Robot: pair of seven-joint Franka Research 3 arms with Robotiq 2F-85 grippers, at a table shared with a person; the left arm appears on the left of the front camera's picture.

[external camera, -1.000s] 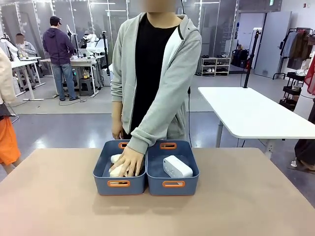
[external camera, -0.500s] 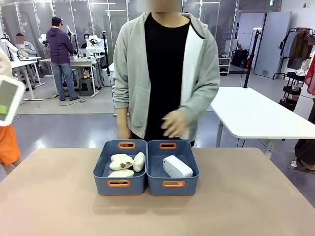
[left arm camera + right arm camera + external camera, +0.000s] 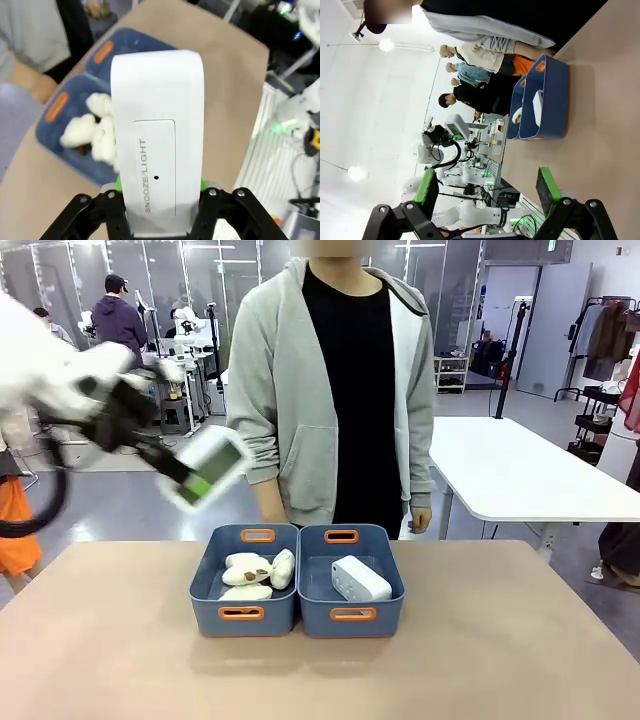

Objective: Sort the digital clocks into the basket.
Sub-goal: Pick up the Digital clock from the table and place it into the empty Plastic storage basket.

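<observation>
The left gripper (image 3: 182, 476), clamped on a clock (image 3: 212, 462), should lower it flat into the right basket (image 3: 397, 592); the right gripper (image 3: 486, 187) stands wide.

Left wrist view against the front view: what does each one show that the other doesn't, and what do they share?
Left wrist: the SNOOZE/LIGHT print on the clock clamped in the left gripper. Front: a second clock lying in the right basket, and the person standing behind the baskets, arms down. Both: the held clock up in the air, and the plush toys in the left basket.
</observation>
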